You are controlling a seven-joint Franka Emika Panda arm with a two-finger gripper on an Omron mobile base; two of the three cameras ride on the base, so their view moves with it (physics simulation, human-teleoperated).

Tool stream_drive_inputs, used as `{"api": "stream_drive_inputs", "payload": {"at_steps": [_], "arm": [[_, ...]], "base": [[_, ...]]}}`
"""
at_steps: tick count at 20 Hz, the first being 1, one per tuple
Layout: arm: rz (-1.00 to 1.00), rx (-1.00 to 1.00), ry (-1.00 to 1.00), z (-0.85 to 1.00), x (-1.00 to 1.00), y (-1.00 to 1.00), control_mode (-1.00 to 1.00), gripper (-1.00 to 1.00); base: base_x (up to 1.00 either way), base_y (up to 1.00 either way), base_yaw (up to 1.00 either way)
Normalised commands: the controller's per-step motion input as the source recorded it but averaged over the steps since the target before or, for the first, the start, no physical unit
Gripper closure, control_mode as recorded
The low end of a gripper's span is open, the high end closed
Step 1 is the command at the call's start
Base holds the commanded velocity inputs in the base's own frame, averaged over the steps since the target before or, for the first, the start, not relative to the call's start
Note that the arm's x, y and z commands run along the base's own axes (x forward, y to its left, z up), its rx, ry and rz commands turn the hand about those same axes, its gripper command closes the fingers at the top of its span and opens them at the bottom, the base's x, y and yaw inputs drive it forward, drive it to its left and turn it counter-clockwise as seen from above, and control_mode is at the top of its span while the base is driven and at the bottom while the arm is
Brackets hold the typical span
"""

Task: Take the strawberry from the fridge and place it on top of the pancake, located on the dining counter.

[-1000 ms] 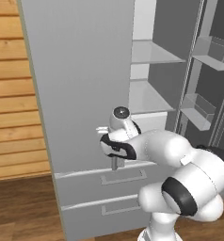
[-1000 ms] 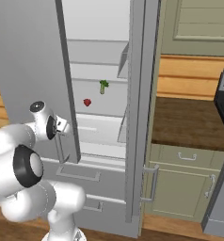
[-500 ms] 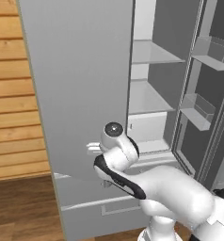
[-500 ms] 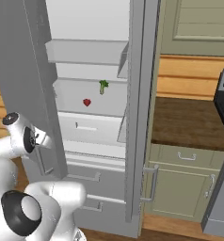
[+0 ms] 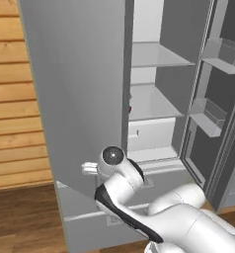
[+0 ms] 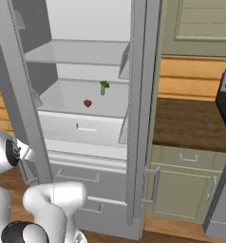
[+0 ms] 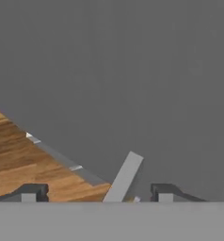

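With the fridge [image 6: 143, 95] door swung wide, the strawberry [image 6: 88, 103] sits exposed on its middle shelf, while the gripper [image 7: 99, 192], jaws spread and empty, hangs beside the door's handle [image 7: 123, 176]

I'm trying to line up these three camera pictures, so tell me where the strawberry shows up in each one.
Left base view: a sliver of the strawberry peeks past the edge of the open door, at the lower shelf.
Right base view: the strawberry lies in the open on the lower shelf, left of the green vegetable.
Hand view: not in it.
Shared landmark: that pale lower shelf of the fridge.
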Motion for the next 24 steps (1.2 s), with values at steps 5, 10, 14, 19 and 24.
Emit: {"api": "stream_drive_inputs", "payload": {"at_steps": [5, 10, 14, 19, 24], "arm": [[0.00, 0.17, -0.06, 0.28, -0.98, -0.32, -1.00, -1.00], [0.00, 0.27, -0.04, 0.30, -0.92, -0.65, -1.00, -1.00], [0.00, 0.26, -0.02, 0.22, -0.96, -0.50, -1.00, -1.00], [-0.01, 0.09, -0.08, 0.36, -0.48, -0.04, -1.00, -1.00], [0.00, 0.01, -0.18, 0.15, 0.02, 0.00, -1.00, -1.00]], "base": [[0.00, 0.00, 0.00], [0.00, 0.00, 0.00], [0.00, 0.00, 0.00], [0.00, 0.00, 0.00], [0.00, 0.00, 0.00]]}}
